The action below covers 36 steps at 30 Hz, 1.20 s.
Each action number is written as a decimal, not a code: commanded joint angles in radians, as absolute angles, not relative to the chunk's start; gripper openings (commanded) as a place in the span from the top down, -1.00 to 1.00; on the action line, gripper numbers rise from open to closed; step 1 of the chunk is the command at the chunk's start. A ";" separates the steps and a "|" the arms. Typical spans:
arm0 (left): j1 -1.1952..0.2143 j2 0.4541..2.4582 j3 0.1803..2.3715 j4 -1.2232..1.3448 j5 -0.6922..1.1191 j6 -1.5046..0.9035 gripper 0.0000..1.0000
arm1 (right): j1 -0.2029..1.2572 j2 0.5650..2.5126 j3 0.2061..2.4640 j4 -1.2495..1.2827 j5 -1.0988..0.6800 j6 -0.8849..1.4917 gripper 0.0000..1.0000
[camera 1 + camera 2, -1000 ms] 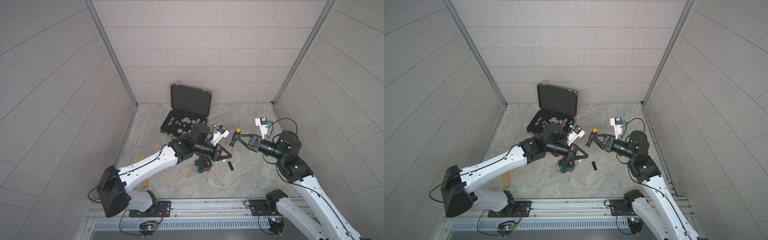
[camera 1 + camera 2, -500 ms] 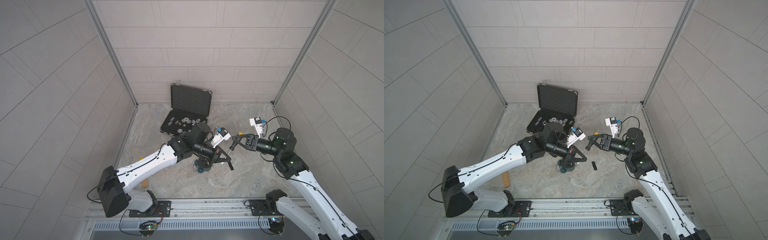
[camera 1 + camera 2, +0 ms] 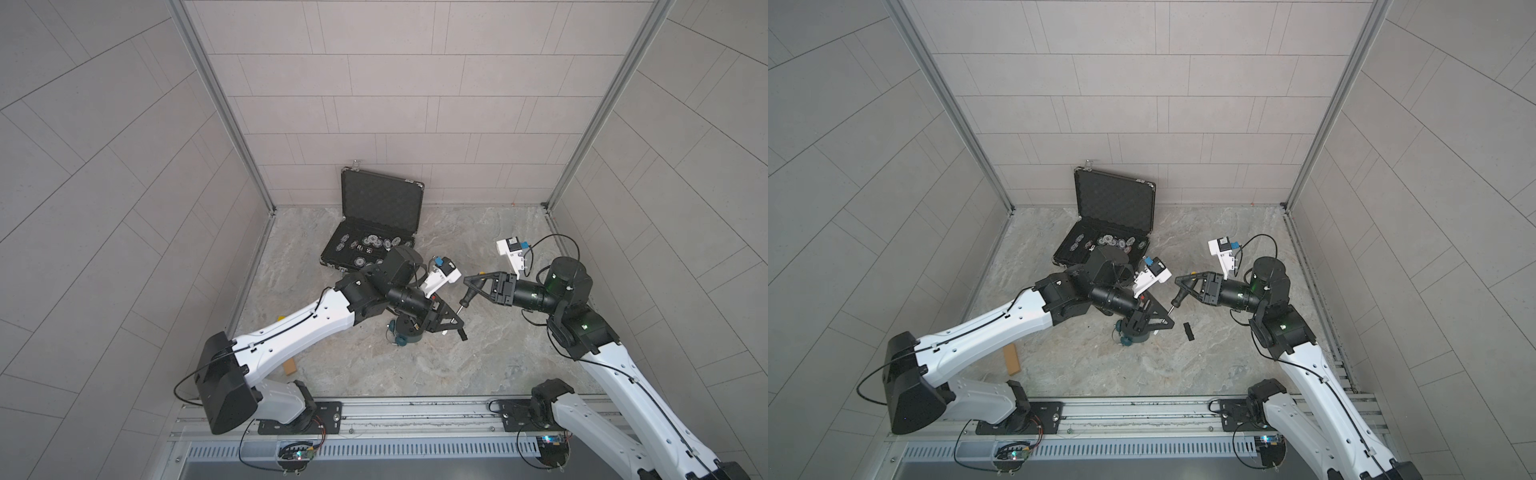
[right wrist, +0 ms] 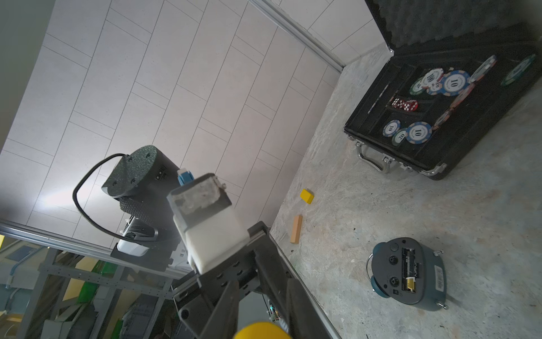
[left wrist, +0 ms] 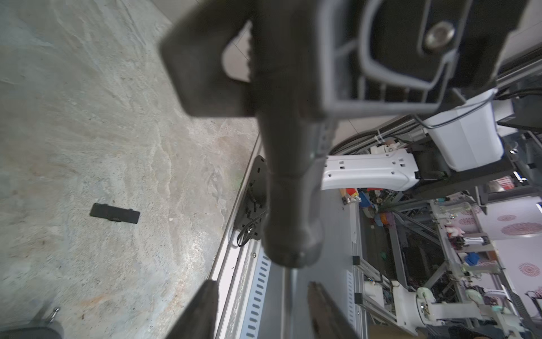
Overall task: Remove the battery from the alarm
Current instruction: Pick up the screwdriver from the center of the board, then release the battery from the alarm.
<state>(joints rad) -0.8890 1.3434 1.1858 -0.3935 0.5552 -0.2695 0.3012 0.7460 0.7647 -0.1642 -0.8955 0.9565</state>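
Left gripper (image 5: 261, 286) has just spread, releasing the screwdriver (image 3: 468, 296). Right gripper (image 3: 476, 284) seems pinched on its handle, though that's partly hidden. Handover looks done. Battery (image 4: 411, 270) sits exposed in the alarm (image 4: 390, 273) back, so prying is probably next.

- alarm (image 4: 381, 270): teal-blue rim, dark grey back.
- battery (image 4: 412, 273): black, gold end.
- case (image 4: 440, 23): black, ridged foam lining.
- poker chips (image 4: 454, 83): white centres; blue, green or red striped edges.
- dice (image 4: 404, 104): red, white pips.
- screwdriver (image 3: 469, 293): black handle, yellow cap.
- cover (image 5: 114, 213): black.
- small block (image 4: 306, 196): yellow.
- long block (image 4: 296, 229): tan wood.
- table (image 5: 88, 117): mottled grey-beige marbling.
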 commanded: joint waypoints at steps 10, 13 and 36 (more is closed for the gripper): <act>-0.873 0.640 0.599 -0.233 -0.389 -0.730 -0.99 | 0.301 0.458 0.644 -0.246 -0.585 0.857 1.00; -0.863 0.584 0.516 -0.230 -0.392 -0.830 -1.00 | 0.301 0.426 0.616 -0.259 -0.542 0.827 1.00; -0.718 0.931 0.412 -0.102 0.101 -1.042 -0.86 | 0.618 0.827 0.548 0.163 -0.296 0.289 1.00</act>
<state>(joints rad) -0.7326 0.8917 0.4206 -0.1864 0.0013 -1.0122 0.5884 0.8062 0.5293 0.0376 -0.3599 0.4286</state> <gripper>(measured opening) 0.928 0.297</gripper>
